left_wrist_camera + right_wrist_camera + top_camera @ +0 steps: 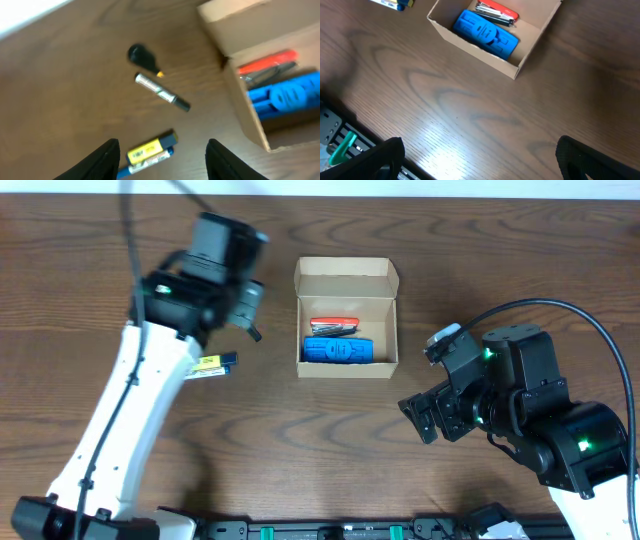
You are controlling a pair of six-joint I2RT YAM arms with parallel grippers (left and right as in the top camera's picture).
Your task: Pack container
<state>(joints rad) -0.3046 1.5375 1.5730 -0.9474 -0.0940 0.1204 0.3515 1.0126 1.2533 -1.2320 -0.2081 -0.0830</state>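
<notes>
The container [346,281] is an open tan cardboard box at the table's middle back, its flap lid folded back. It holds a blue ribbed item [338,350] and a red-handled tool [333,326]. It also shows in the left wrist view [246,112] and the right wrist view [476,53]. My left gripper [250,310] is open and empty, hovering left of the box over a yellow highlighter [150,147] and a blue pen [150,161]. My right gripper [421,416] is open and empty, above bare table right and in front of the box.
A silver pen [161,92] and a small black item with an orange tip [142,56] lie on the table left of the box. The highlighter and pen also show in the overhead view [213,364]. A black rail [330,530] runs along the front edge.
</notes>
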